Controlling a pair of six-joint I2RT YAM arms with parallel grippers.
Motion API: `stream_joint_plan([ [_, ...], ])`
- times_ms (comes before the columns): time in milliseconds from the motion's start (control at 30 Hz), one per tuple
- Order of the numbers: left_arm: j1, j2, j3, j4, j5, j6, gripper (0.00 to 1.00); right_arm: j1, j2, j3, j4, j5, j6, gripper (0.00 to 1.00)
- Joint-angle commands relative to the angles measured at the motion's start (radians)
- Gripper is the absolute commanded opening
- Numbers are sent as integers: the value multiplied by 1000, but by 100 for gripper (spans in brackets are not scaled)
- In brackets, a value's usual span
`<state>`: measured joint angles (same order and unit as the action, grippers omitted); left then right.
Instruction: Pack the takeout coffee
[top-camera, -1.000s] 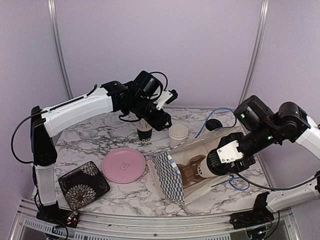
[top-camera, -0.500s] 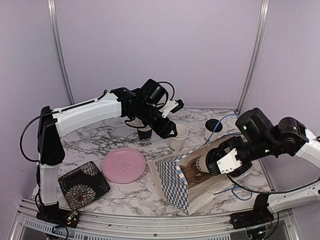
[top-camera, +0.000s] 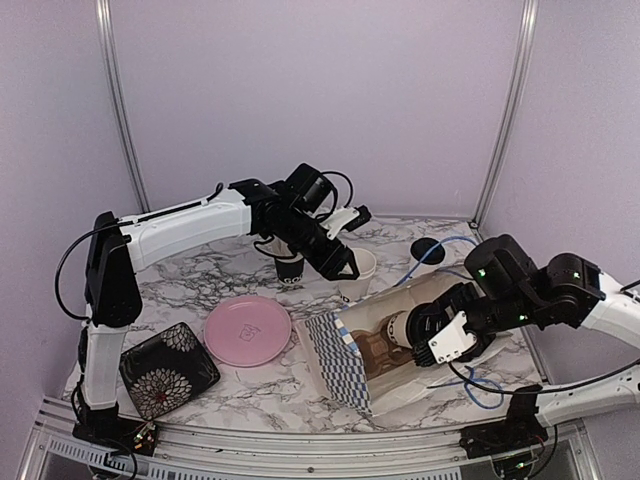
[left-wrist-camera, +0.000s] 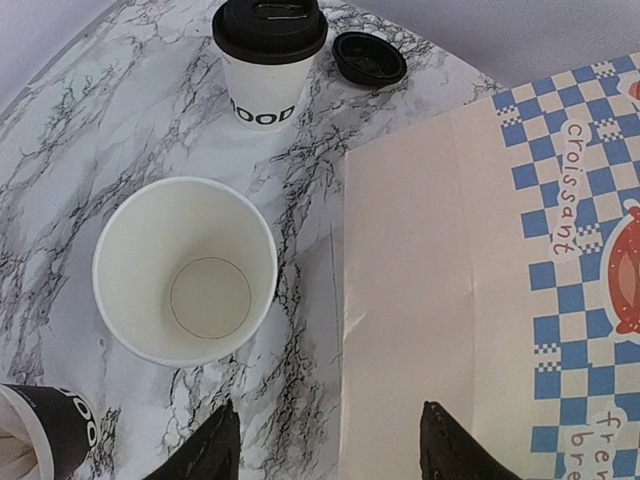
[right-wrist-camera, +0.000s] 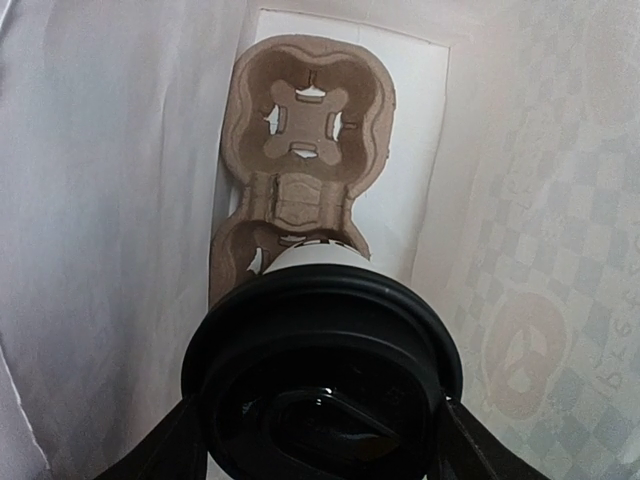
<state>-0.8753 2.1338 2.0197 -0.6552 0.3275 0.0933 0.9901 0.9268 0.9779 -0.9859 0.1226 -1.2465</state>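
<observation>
The right gripper (right-wrist-camera: 320, 432) is clasping a small white paper cup with a round black plastic lid (right-wrist-camera: 320, 385), one finger pressing on each side of the lid rim. The cup is lying straight out ahead of the fingers, lid nearest the wrist camera. Gripper and cup are both reaching inside a paper bag with a blue-and-white checked band (top-camera: 338, 362), which is lying on its side on the near right of the marble table (top-camera: 200, 275). Deeper in the bag, a brown moulded cardboard cup carrier (right-wrist-camera: 310, 110) is resting against the bag's bottom. The cup's base is pointing at the carrier's nearer well (whether it is seated there cannot be told).

The left gripper (left-wrist-camera: 330, 450) is hanging with its jaws parted and gripping nothing. It is hovering over the bare marble between a lidless white paper cup (left-wrist-camera: 185, 270) and the bag's upper side. Beyond the lidless cup, a second lidded white cup lettered in black (left-wrist-camera: 268, 60) is standing upright, with a loose round black lid (left-wrist-camera: 370, 58) just beside it. A black cup of white sticks (left-wrist-camera: 45, 430) is standing to the left of the lidless cup.
</observation>
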Motion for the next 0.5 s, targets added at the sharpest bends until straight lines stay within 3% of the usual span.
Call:
stream_joint_plan([
  [0,-1,6,18,-1,90,12,62,9,-39,-15,18,-7,-50,52],
  [467,-1,14,9,-5,130,35,61,12,-94,-106,44,43,-168,52],
])
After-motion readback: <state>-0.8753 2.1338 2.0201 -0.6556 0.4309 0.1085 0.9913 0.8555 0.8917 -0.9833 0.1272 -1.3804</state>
